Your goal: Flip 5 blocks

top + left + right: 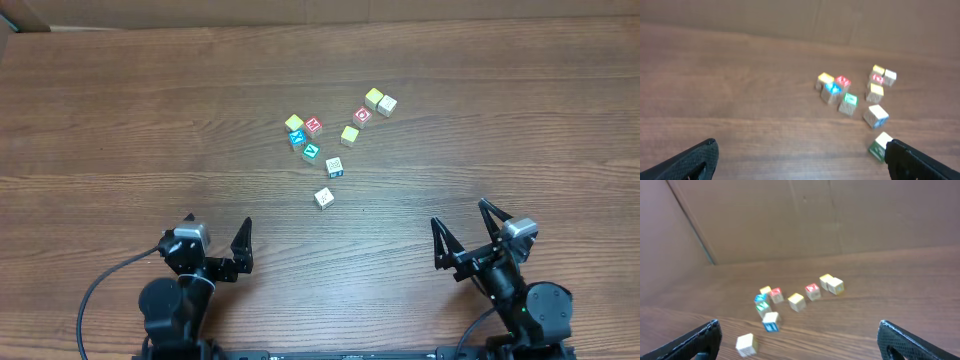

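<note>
ARMS IN MOTION, CUBES AHEAD: both tools are released over the wooden table, w/ ten blocks scattered fwd of them. The left gripper has its jaws spread wide and holds nothing; same for the right gripper.

Closest to the tools is a lone pale block. It lies ahead of the left gripper and off to its right, ahead-left of the right gripper, apart from both. In the left wrist view that lone pale block shows a green side face and appears next to the tip of the right-hand finger.

Further fwd lies a pale block w/ blue print, then the green "V" block. A blue block, a yellow block and a red block are bunched just beyond it.

Toward the right gripper's side sit a second yellow block, a second red block and, farthest out, a yellow-and-pale pair side by side. From the right wrist cam, all blocks lie ahead btwn that gripper's fingers, most of them left of ctr.
</note>
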